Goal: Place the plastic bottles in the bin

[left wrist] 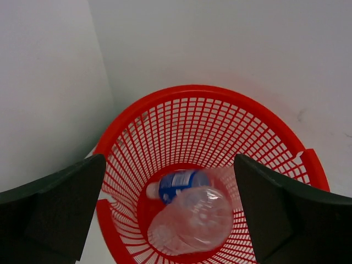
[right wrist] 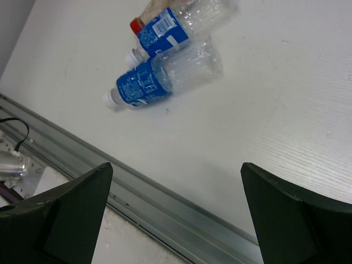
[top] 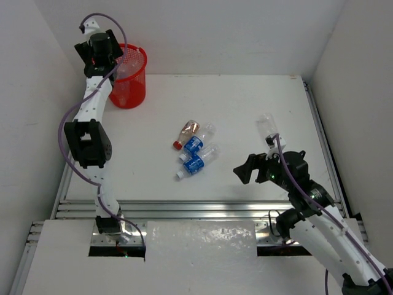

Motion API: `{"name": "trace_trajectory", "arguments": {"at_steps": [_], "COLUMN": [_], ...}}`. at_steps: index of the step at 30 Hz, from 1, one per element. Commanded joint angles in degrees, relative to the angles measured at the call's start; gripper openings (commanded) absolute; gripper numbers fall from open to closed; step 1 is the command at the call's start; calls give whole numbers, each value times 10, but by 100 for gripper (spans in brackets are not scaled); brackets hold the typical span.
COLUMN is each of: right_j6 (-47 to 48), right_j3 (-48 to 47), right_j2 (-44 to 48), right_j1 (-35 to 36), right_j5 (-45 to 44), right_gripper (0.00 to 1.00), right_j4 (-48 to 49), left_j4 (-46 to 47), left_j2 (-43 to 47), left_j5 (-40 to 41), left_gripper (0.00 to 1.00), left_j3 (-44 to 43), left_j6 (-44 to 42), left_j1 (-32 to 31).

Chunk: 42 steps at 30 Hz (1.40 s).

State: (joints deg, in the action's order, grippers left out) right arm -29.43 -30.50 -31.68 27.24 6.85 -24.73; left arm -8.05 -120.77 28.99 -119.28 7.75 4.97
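The red mesh bin (top: 130, 80) stands at the far left corner. My left gripper (top: 107, 58) hangs open over its rim. In the left wrist view the open gripper (left wrist: 168, 159) looks down into the bin (left wrist: 220, 115), which holds a blue-labelled bottle (left wrist: 179, 184) and a blurred clear bottle (left wrist: 192, 220). Three bottles lie mid-table: a red-capped one (top: 187, 131) and two blue-labelled ones (top: 198, 142) (top: 196, 163). A clear bottle (top: 267, 128) sits beyond my right arm. My right gripper (top: 241, 173) is open and empty, right of the group. In the right wrist view (right wrist: 176, 166) the blue-labelled bottles (right wrist: 159, 77) (right wrist: 176, 25) lie ahead.
White walls close in the table on the left, back and right. A metal rail (top: 202, 209) runs along the table's near edge and shows under my right gripper (right wrist: 165, 203). Another rail (top: 322, 135) runs along the right side.
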Motion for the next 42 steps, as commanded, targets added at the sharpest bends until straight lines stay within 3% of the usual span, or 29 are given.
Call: {"name": "trace_trajectory", "arguments": {"at_steps": [1,5,6,9,12,13,16,18,19,22,24,28,30,33,37,39,42], "right_j6": [-4,-50,-102,-180,-236,-248,-281,-309,-343,-381,-389,-427,-448,-453,-509,-513,-491], "right_j3": [3,25,32,34,4,-47,-162,-205,-236,-279,-313,-438,-446,-414,-394,-322,-231], "right_j2": [6,-64,-112,-191,-307,-335,-442,-502,-517,-574,-609,-723,-742,-766,-788,-750,-688], "right_j1": [1,1,1,3,25,50,97,119,145,192,206,224,229,232,233,233,236], "right_j5": [18,36,27,27,10,-17,-113,-165,-230,-302,-323,-347,-363,-352,-367,-367,-366], "right_gripper": [99,99,99,99,99,99,99,99,99,99,99,99,99,99,96,91,60], "right_j4": [21,91,133,209,295,270,170,124,80,43,24,-103,-117,-49,-81,-43,58], "left_j4": [52,-29,-53,-132,-117,-100,-71,-78,-86,-124,-147,-149,-146,-138,-144,-141,-138], "left_j2": [46,82,112,194,371,464,619,679,727,788,812,845,852,856,857,863,860], "left_j5": [-34,-65,-61,-67,-120,-135,-194,-226,-226,-208,-191,-184,-201,-221,-228,-230,-246], "left_gripper": [100,100,100,100,100,100,100,100,100,100,100,100,100,100,100,100,100], "left_j3": [-87,-161,-176,-118,112,239,440,513,569,654,683,770,781,784,783,785,784], "left_j6": [-6,41,44,62,136,153,219,213,206,157,125,102,97,96,92,93,98], "left_j1": [11,-4,-24,-82,-115,-119,-122,-122,-122,-122,-122,-122,-122,-121,-122,-122,-122]}}
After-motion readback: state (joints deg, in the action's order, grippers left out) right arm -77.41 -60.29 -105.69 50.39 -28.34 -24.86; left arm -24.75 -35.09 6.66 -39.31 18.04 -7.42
